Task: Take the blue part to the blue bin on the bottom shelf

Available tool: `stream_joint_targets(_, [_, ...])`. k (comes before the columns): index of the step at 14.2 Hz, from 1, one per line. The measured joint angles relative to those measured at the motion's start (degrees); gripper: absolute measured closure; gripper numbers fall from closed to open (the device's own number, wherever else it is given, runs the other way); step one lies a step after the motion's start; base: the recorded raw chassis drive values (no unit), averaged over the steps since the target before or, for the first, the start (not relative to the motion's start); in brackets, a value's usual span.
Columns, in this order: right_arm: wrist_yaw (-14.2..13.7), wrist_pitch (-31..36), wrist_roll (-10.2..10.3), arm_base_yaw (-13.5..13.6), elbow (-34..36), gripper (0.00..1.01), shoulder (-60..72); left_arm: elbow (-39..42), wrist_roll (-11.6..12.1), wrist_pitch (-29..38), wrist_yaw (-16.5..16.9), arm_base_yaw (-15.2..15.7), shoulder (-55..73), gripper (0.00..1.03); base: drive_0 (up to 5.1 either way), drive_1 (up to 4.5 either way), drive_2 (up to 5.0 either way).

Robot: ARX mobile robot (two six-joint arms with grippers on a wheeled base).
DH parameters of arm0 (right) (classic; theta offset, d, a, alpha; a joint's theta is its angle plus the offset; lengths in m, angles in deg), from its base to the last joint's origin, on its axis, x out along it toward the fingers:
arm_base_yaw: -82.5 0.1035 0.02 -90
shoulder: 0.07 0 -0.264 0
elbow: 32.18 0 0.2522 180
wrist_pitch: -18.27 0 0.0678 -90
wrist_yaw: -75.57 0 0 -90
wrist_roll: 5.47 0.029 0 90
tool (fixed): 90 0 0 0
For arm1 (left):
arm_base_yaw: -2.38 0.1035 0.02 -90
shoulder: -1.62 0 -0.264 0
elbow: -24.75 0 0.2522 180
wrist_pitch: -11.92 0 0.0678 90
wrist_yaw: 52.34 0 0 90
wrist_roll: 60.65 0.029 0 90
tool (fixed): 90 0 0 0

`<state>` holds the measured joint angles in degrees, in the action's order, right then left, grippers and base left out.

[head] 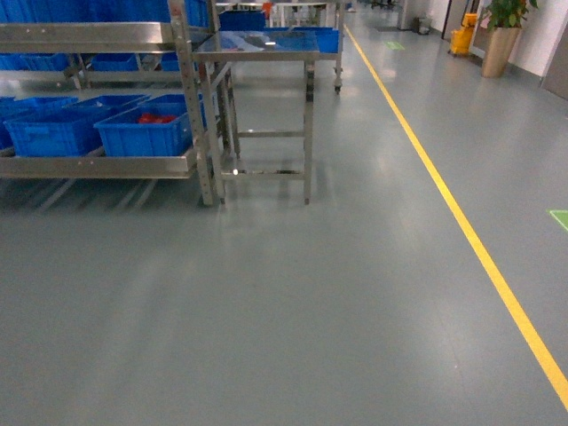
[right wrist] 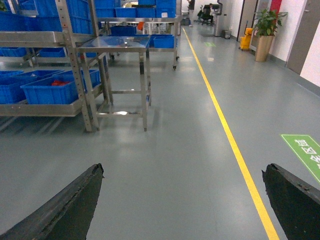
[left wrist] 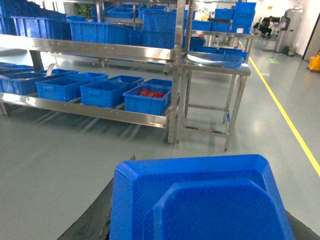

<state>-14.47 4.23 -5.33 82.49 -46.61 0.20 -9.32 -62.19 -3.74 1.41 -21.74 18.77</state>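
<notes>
In the left wrist view the blue part, a flat blue plastic piece with chamfered corners, fills the lower frame. My left gripper is shut on it, and a dark finger shows at its left edge. The bottom shelf of the steel rack lies ahead to the left, carrying several blue bins. The rightmost bin holds red pieces. My right gripper hangs open over bare floor, nothing between its fingers. Neither gripper shows in the head view.
A steel-topped table stands right of the rack's end post. A yellow floor line runs along the right. A potted plant and yellow mop bucket stand far right. Grey floor stretches between me and the rack.
</notes>
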Motion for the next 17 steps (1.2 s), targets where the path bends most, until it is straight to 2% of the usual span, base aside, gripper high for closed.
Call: stream_joint_targets(17, [0.02, -0.24, 0.00, 0.00, 0.00, 0.03, 0.00, 0.00, 0.00, 0.02, -0.02, -0.07, -0.04, 0.59, -0.1, 4.09, -4.2])
